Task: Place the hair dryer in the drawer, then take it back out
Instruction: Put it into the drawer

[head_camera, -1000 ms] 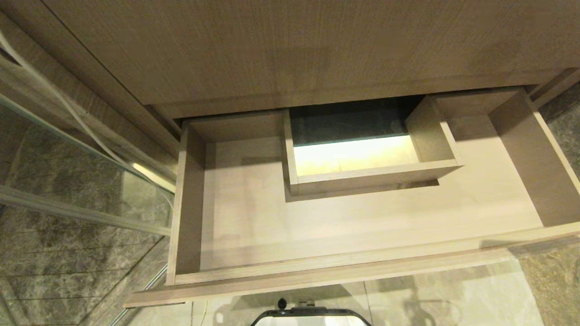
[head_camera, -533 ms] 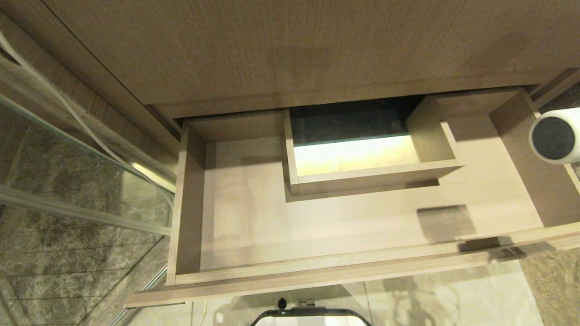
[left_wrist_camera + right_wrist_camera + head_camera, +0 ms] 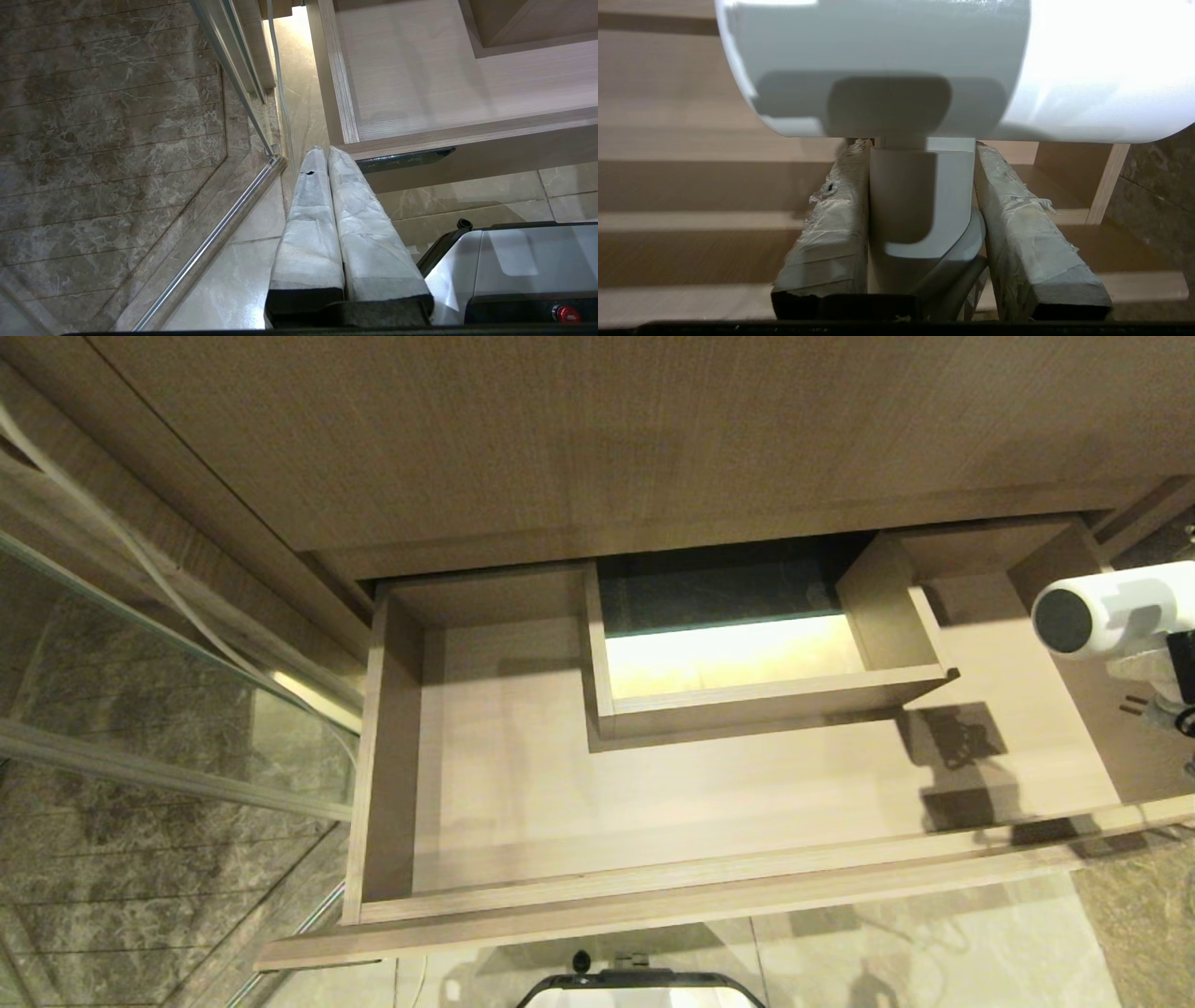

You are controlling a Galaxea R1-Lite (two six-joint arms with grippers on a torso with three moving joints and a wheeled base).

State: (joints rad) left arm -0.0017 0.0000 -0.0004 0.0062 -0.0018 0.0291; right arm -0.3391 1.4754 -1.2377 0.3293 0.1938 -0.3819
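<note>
Pale marble floor tiles [image 3: 934, 943] are seen nearest, below the robot's dark base edge [image 3: 639, 985]. Parked low beside that base, the left claw [image 3: 321, 151] is shown with its two tape-wrapped fingers [image 3: 308, 224] pressed together on nothing, their tips just under the front corner of the drawer, near a small dark label [image 3: 404, 159]. Just beyond, the wide, shallow light wood-grain drawer [image 3: 653, 887] is pulled fully open, and its bare floor is crossed by shadows at the right. At the drawer's right wall, above the drawer and not resting in it, the small white hair dryer with a short cylindrical barrel [image 3: 1111, 607] is held level, its grey round end turned toward the drawer's middle. In the right wrist view, the right claw [image 3: 922, 149] is seen pinching the hair dryer's white handle [image 3: 920, 196] between its wrapped fingers [image 3: 1017, 224], with the barrel lying across above the fingertips. Further back, a boxed square cutout [image 3: 738, 653] is set into the drawer's rear, lit yellow inside. Farthest, a taller plain wood-grain panel [image 3: 607, 439] is seen above, and a glass partition [image 3: 140, 653] at the left.
</note>
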